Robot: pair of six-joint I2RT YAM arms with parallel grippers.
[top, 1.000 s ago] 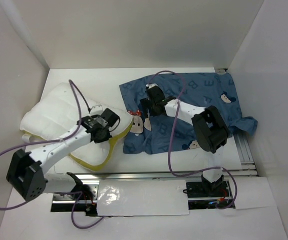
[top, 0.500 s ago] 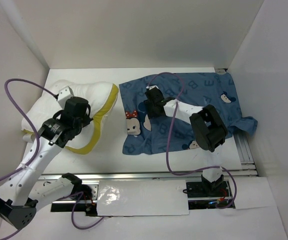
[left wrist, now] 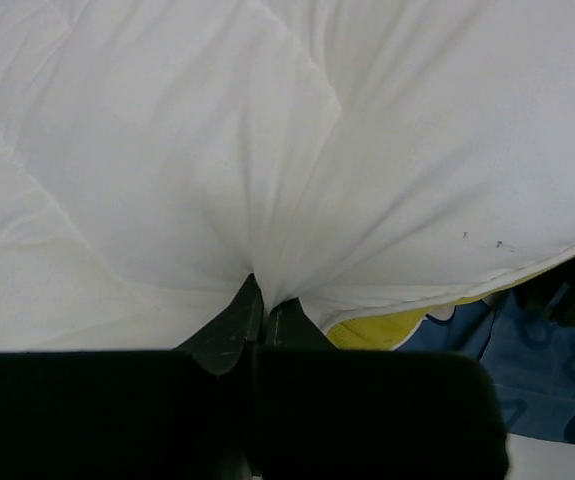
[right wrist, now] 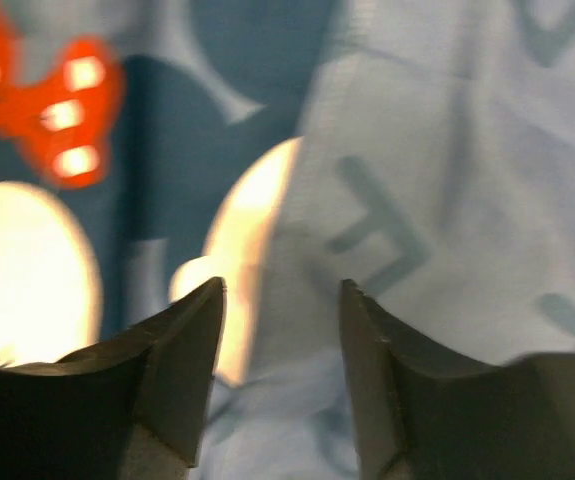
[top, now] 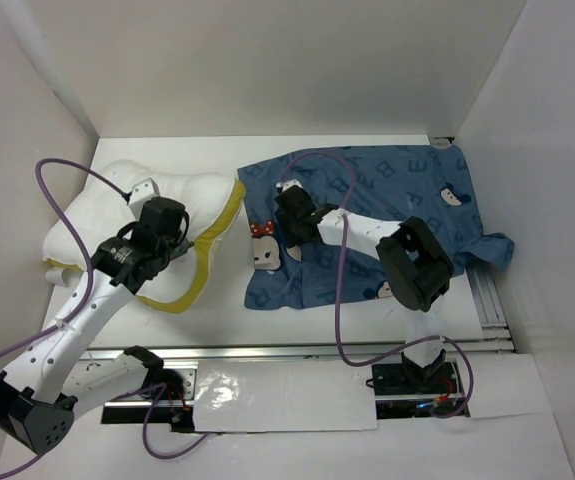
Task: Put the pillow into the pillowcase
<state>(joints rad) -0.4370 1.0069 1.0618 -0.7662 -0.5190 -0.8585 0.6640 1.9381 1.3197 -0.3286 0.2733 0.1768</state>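
Observation:
The white quilted pillow [top: 117, 215] with its yellow band [top: 212, 240] lies bunched at the left of the table. My left gripper [top: 164, 228] is shut on a pinch of the pillow's white fabric [left wrist: 267, 200], which puckers at the fingertips; the left gripper [left wrist: 261, 292] shows the yellow band [left wrist: 382, 327] just to its right. The blue pillowcase [top: 387, 200] lies spread at the right, a mouse face with a red bow [top: 264, 245] near its left edge. My right gripper [top: 291, 217] is open, low over the pillowcase [right wrist: 447, 150] near that left edge, jaws [right wrist: 280, 292] apart over the cloth beside a red bow [right wrist: 52, 95].
White walls enclose the table on the left, back and right. A metal rail [top: 297, 349] runs along the near edge and another [top: 489, 290] along the right side under the pillowcase's corner. Purple cables [top: 339, 290] loop above both arms.
My left arm has swung back to the left with the pillow, then shifted it slightly toward the pillowcase. My right gripper has stayed over the pillowcase near its left edge.

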